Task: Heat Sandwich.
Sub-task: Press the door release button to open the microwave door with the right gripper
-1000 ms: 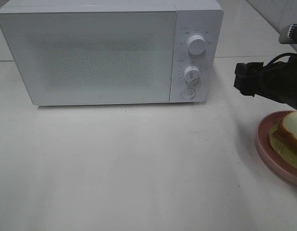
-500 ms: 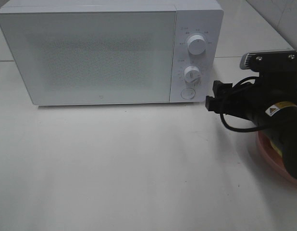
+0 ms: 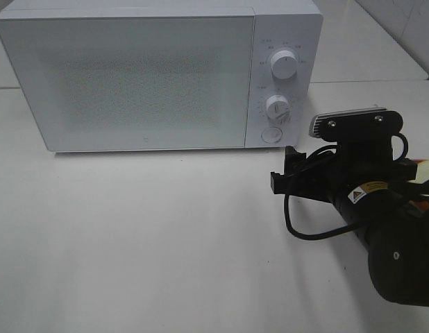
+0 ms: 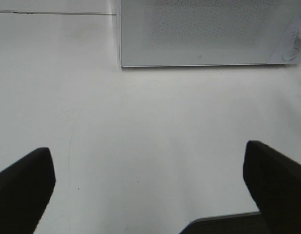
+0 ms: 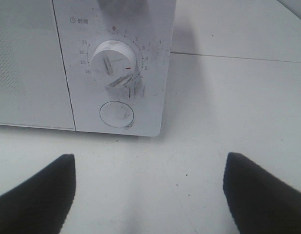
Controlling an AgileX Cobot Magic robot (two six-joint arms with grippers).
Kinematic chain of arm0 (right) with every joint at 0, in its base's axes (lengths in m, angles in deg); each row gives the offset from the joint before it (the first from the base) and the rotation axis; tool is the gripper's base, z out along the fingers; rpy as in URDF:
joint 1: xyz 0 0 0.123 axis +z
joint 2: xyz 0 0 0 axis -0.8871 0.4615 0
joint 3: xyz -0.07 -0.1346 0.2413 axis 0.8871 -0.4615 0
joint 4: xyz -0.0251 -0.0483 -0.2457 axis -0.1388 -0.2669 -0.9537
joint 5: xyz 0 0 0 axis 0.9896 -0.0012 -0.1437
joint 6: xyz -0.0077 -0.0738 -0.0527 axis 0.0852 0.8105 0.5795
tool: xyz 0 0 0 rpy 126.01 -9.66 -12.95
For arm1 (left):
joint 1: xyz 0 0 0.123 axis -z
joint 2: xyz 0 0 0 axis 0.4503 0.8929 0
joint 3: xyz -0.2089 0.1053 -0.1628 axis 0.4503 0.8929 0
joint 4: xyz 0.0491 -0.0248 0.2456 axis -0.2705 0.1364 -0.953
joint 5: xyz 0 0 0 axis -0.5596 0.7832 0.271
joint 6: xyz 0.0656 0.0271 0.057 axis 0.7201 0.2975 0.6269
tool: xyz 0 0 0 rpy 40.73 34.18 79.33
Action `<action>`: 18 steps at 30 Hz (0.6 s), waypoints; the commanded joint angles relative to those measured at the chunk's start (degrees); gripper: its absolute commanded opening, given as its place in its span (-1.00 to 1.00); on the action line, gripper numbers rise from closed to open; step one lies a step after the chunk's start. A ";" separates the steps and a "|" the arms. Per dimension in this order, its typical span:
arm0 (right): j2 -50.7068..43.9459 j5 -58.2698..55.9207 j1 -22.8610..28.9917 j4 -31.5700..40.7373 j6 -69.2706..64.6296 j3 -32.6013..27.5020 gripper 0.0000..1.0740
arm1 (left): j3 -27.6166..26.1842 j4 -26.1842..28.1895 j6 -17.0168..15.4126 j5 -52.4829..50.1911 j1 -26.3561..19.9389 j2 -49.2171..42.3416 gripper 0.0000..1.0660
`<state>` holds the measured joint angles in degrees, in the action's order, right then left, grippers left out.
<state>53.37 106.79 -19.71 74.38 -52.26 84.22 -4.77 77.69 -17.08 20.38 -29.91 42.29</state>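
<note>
Points spread, empty right gripper (image 5: 148, 162) at button (image 5: 117, 115), 11 o'clock, likely to open shut microwave (image 3: 131, 83); holds left gripper (image 4: 149, 161) spread, idle.

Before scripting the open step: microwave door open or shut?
Shut. The microwave door sits flush with the control panel; no gap, interior not exposed.

The microwave (image 3: 159, 76) stands far left and centre on the tabletop (image 3: 145, 243), with its door (image 3: 96, 83) on the left. Its panel (image 3: 305, 104) is on the right, the upper knob (image 3: 284, 64) above the lower knob (image 3: 278, 107) and the round button (image 3: 271, 134) beneath both. The right hand (image 3: 284, 166) is at the near right, just before the panel and apart from it; the left hand (image 4: 148, 195) hangs over the tabletop before the door.
</note>
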 commanded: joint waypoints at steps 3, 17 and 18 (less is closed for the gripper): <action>-0.06 1.03 0.23 0.11 -0.46 -0.06 0.41 | 0.00 -0.11 0.11 -0.23 -0.11 -0.86 0.83; -0.06 1.09 0.23 0.00 -33.40 -0.06 0.33 | 0.00 -0.11 0.11 -0.23 -0.11 -0.86 0.83; -0.06 1.09 0.23 -0.06 -37.53 -0.06 0.31 | 0.00 -0.11 0.11 -0.23 -0.11 -0.86 0.83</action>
<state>53.37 106.90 -19.66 74.38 -87.21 84.22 -4.77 77.69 -17.08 20.38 -29.91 42.29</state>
